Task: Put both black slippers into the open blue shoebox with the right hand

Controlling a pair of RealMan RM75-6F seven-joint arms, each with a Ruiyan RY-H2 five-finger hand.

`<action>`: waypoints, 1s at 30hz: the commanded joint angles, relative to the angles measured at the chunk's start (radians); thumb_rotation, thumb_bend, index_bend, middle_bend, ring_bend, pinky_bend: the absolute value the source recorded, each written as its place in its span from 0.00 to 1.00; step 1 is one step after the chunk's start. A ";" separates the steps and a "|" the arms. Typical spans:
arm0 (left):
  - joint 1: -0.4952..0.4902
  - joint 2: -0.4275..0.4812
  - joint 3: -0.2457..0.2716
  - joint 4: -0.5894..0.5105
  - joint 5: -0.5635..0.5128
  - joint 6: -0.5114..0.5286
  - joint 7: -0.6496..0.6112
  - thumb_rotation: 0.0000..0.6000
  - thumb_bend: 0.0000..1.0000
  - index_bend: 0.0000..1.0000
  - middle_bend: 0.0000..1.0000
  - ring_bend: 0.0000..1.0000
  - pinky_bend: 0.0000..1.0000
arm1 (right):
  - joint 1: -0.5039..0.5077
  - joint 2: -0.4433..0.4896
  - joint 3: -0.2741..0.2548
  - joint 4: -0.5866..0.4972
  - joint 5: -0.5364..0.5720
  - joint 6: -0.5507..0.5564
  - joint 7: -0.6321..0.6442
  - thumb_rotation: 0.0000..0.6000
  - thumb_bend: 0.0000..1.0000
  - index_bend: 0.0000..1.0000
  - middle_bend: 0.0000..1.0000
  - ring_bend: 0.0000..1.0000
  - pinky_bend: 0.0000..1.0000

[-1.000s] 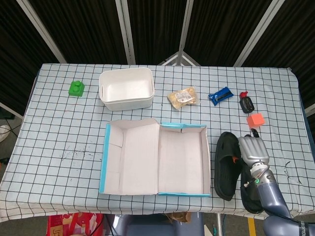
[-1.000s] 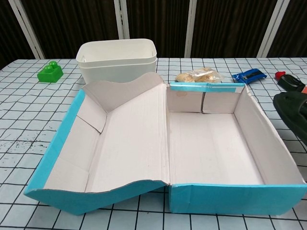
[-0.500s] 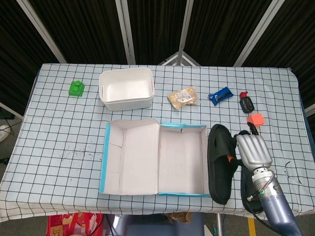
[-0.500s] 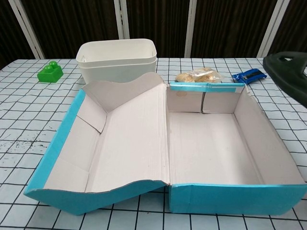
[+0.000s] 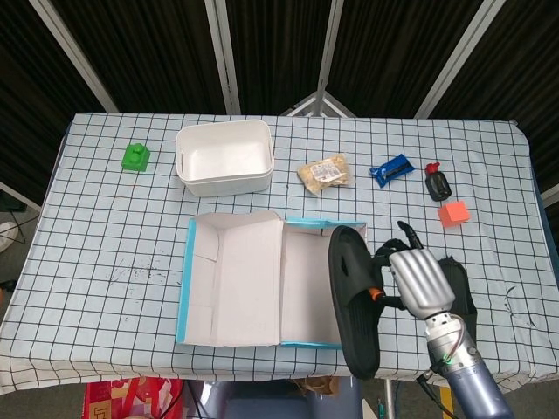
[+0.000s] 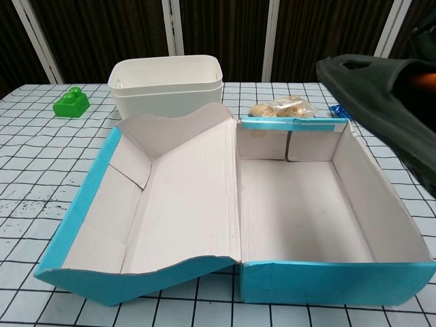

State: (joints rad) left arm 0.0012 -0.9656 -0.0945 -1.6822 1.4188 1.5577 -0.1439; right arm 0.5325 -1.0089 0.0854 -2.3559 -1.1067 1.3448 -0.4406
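It looked like a robot test lab: a tabletop [image 5: 105,227] under a black-gridded white cloth stood before black curtains [image 5: 157,52] on metal poles, strewn with unrelated props like a green toy block [image 5: 135,157] and a white tub [image 5: 224,157].

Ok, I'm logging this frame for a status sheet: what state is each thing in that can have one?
Open blue cardboard shoebox: lid folded back flat, nothing inside.
First black rubber slipper: lifted, held over the box's right edge.
Second black rubber slipper: lying on the table, mostly hidden by the hand.
Right hand: gripping the lifted slipper.
White plastic tub: upright, nothing inside.
Left hand: not in view.
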 commanded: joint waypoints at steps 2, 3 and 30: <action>0.002 0.005 -0.007 0.006 -0.011 0.002 -0.018 1.00 0.51 0.07 0.00 0.00 0.02 | -0.012 -0.158 0.016 0.000 0.023 0.078 -0.082 1.00 0.57 0.75 0.56 0.34 0.02; 0.004 0.006 -0.008 0.007 -0.013 0.003 -0.024 1.00 0.51 0.07 0.00 0.00 0.02 | -0.010 -0.196 0.024 0.000 0.042 0.094 -0.102 1.00 0.57 0.75 0.55 0.34 0.02; 0.000 0.009 -0.024 0.024 -0.049 -0.013 -0.046 1.00 0.51 0.07 0.00 0.00 0.02 | 0.115 -0.567 0.223 0.295 0.356 0.214 -0.276 1.00 0.60 0.75 0.56 0.34 0.02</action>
State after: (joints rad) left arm 0.0017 -0.9562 -0.1186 -1.6582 1.3705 1.5454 -0.1902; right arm 0.6458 -1.5673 0.3055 -2.0734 -0.7511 1.5644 -0.7260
